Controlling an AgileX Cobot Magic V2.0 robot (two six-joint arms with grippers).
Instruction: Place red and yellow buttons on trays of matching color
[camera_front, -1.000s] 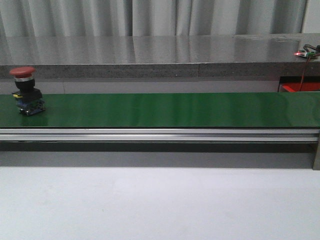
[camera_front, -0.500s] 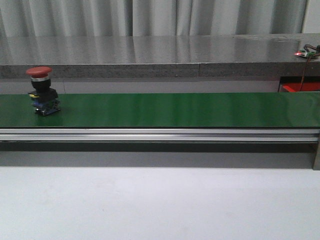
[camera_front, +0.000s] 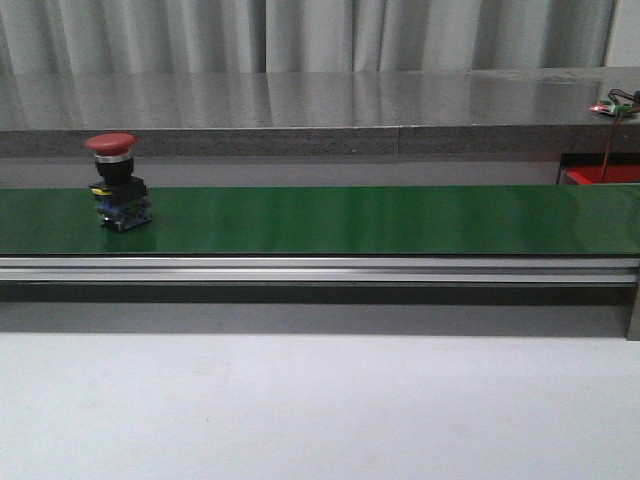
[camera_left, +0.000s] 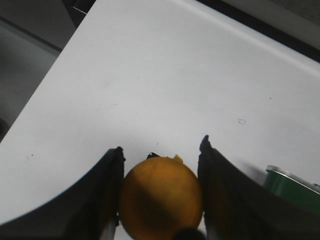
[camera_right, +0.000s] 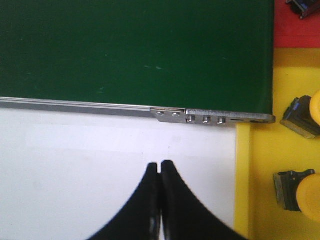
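An industrial test lab: a long green conveyor belt (camera_front: 380, 220) on aluminium rails (camera_front: 320, 268) crosses a plain white table (camera_front: 320, 400), grey curtains (camera_front: 300, 35) behind.

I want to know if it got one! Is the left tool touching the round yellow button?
Touching. In the left wrist view, the round yellow button sits squeezed between the left tool's two black fingers, with no gap on either side.
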